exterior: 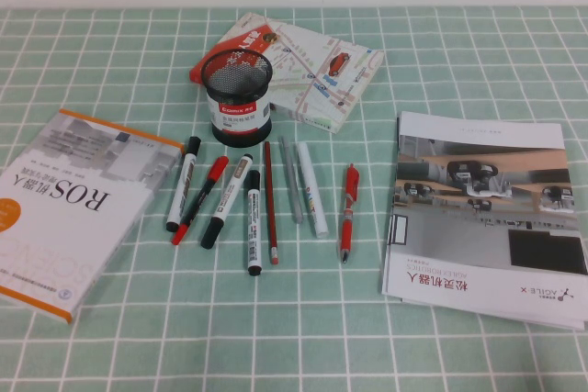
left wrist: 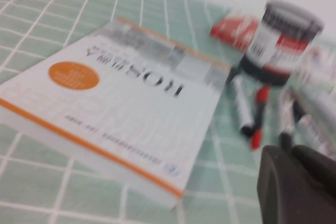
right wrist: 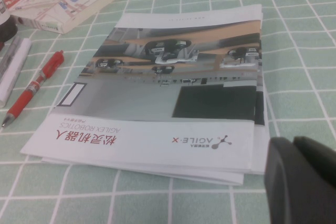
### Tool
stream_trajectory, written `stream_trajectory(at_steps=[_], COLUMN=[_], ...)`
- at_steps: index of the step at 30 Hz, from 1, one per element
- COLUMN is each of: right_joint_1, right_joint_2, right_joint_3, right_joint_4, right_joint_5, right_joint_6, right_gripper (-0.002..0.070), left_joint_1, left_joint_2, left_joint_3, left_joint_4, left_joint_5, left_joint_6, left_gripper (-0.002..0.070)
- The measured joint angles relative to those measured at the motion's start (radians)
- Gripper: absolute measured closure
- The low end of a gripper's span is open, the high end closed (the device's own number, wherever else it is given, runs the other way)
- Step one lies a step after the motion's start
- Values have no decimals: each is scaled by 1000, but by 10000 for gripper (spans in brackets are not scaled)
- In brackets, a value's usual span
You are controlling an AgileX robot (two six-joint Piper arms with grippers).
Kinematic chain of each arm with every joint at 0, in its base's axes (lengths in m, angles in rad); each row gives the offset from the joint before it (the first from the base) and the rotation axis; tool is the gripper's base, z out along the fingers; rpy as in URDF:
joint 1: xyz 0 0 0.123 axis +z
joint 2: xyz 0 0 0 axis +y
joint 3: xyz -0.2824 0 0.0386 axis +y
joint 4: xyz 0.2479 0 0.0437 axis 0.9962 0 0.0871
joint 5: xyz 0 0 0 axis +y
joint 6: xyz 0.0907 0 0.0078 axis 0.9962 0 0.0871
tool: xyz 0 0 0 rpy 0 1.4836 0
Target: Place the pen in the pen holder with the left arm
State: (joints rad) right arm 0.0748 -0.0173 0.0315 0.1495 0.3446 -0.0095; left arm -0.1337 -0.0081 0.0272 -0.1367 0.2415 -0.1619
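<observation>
The pen (exterior: 183,183), a white marker with a black cap and a black end, lies leftmost in a row of pens on the green checked cloth; it also shows in the left wrist view (left wrist: 242,103). The pen holder (exterior: 238,96), a black mesh cup with a red-and-white label, stands upright just behind the row and shows in the left wrist view (left wrist: 279,41). My left gripper (left wrist: 292,153) is shut and empty, low and on the near side of the pens, beside the ROS book. My right gripper (right wrist: 294,145) is shut and empty at the brochure's near corner. Neither arm shows in the high view.
A ROS book (exterior: 69,204) lies at the left and a map-covered book (exterior: 308,71) behind the holder. An AgileX brochure stack (exterior: 487,213) lies at the right. Other pens in the row include a red-capped pen (exterior: 202,199), a half-black marker (exterior: 254,222) and a red gel pen (exterior: 349,210).
</observation>
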Motion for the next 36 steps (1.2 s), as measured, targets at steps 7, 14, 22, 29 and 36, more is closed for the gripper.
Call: stream_trajectory(at_steps=[7, 14, 22, 29, 36], right_joint_1=[0, 0, 0, 0, 0], right_joint_2=[0, 0, 0, 0, 0], right_joint_3=[0, 0, 0, 0, 0], right_joint_4=[0, 0, 0, 0, 0], right_joint_5=[0, 0, 0, 0, 0], right_joint_6=[0, 0, 0, 0, 0], right_gripper=[696, 696, 696, 696, 696], left_joint_1=[0, 0, 0, 0, -11], left_joint_2=[0, 14, 372, 810, 1197], left_joint_3=[0, -34, -369, -685, -946], left_joint_4=[-59, -64, -73, -224, -275], left_joint_5=[-103, -99, 208, 480, 544], left_joint_6=[-41, -45, 74, 363, 447], left_gripper=[679, 678, 679, 679, 678])
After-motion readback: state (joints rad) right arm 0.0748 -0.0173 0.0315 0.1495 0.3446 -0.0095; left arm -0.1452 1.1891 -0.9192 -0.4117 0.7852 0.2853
